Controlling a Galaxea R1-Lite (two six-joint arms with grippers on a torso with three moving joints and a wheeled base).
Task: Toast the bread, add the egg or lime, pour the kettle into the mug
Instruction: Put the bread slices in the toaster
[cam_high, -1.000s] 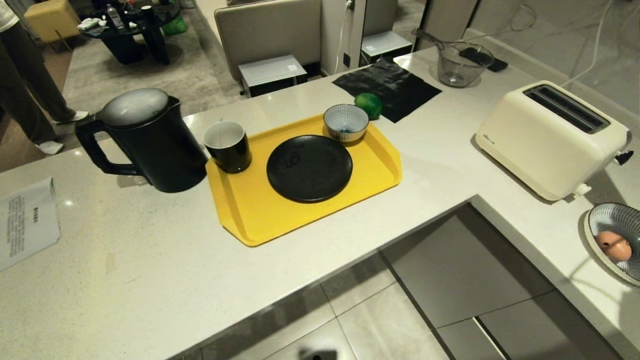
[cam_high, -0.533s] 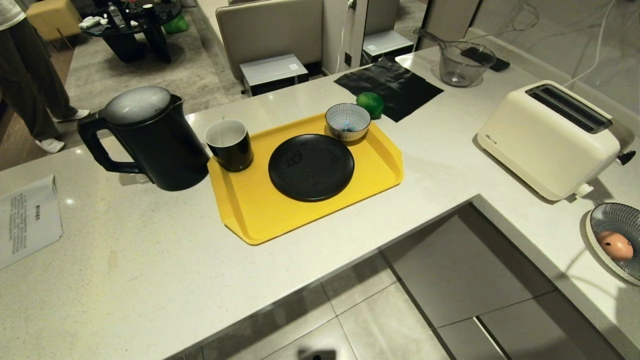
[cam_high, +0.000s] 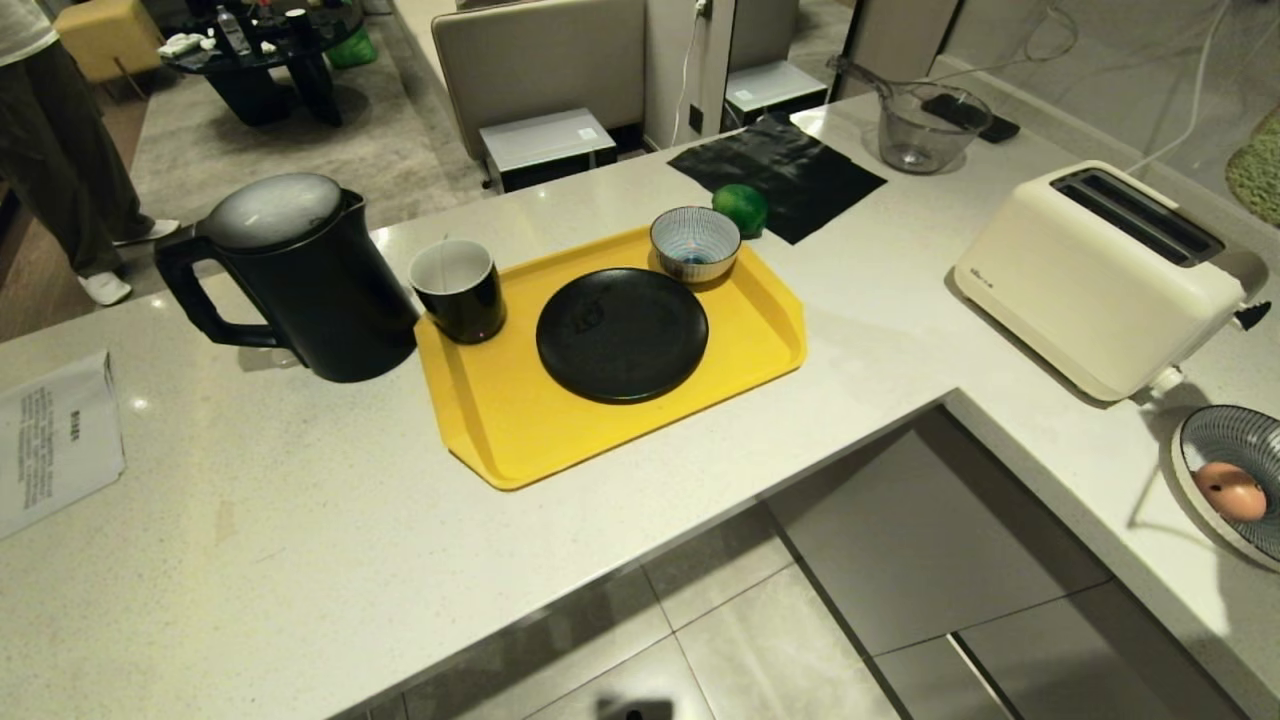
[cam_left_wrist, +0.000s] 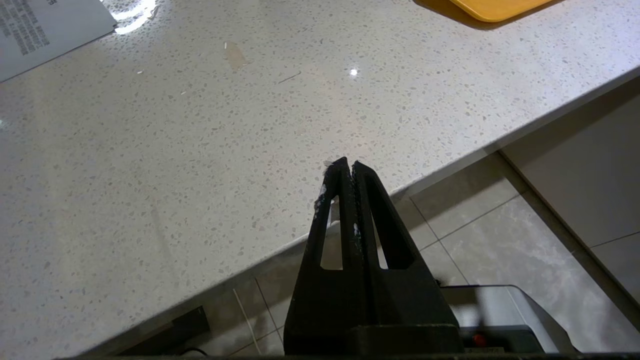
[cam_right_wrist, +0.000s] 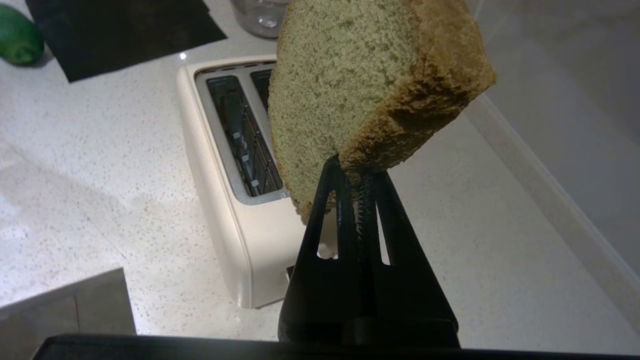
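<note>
Since a second ago, your head view is shifting only slightly, while a green sliver of the bread (cam_high: 1262, 165) is now poking in at its right edge beyond the toaster (cam_high: 1100, 275), and the person (cam_high: 50, 150) at the far left is standing a little differently. Only your right wrist view is showing the grip: the right claw (cam_right_wrist: 356, 175) is pinching the bread (cam_right_wrist: 370, 85) by a crust corner, jaws nearly together on it, and is holding the slice above the toaster (cam_right_wrist: 235, 170), whose two slots are lying open beneath it. Only your left wrist view is showing the left claw (cam_left_wrist: 347, 167), which is hanging with its jaws pressed together and holding nothing, over the near edge of the surface (cam_left_wrist: 200, 125). Your head view is giving you the rest: the kettle (cam_high: 290, 280) is standing just left of the yellow tray (cam_high: 500, 420), the mug (cam_high: 458, 290) is sitting at the tray's left rear corner, the black plate (cam_high: 620, 335) and the small striped bowl (cam_high: 695, 243) are resting on the tray, and the lime (cam_high: 740, 208) is lying just behind that bowl on the edge of a black mat (cam_high: 780, 175). The egg (cam_high: 1230, 490) is resting in a striped dish (cam_high: 1225, 440) at the right edge, near the toaster. A glass jug (cam_high: 920, 130) is standing at the back.
</note>
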